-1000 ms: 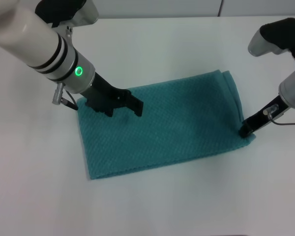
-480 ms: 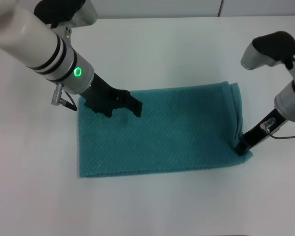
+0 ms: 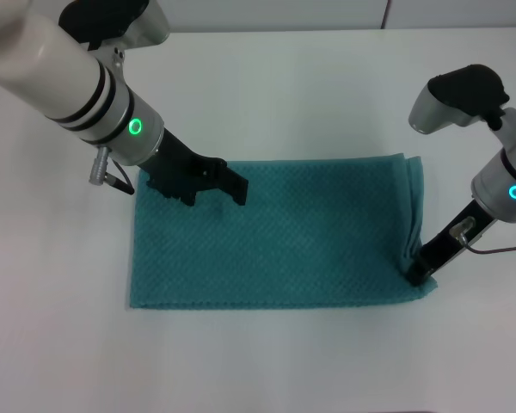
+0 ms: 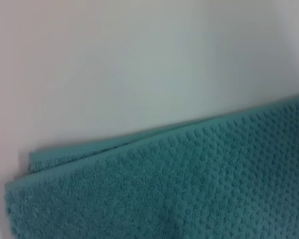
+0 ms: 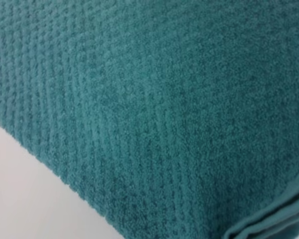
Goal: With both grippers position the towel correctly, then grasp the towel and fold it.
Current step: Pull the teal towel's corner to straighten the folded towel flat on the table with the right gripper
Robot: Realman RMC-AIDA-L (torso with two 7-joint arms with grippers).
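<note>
Head view: towel (image 3: 275, 232), teal and waffle-woven, spread flat on white tabletop (image 3: 292, 95), long edges running nearly square across the view, layered edges bunched slightly at the robot's right end. Left gripper (image 3: 208, 185), broad black claw on the thick white banded arm, raised above the far left corner of the cloth; fingers not separable against the dark claw body, so open or closed cannot be told. Right gripper (image 3: 417, 271), slim black bar, tip set at the near right corner against the folded edge; fingers nearly closed, pinching the cloth. Left wrist view: corner of the towel (image 4: 179, 189) with two layers showing at the edge, bare tabletop (image 4: 139, 59) beyond; no fingers visible. Right wrist view: close waffle weave of the towel (image 5: 154, 109) filling most of the picture, a doubled hem at one corner, a wedge of tabletop (image 5: 25, 199) beside it; no fingers visible. Step in hand, as judged: positioning, with the cloth held at the near right corner only and close to square. Next move, as judged: secure pinches on one edge's corners, then a lift and carry across to the opposite edge, layers kept aligned.
</note>
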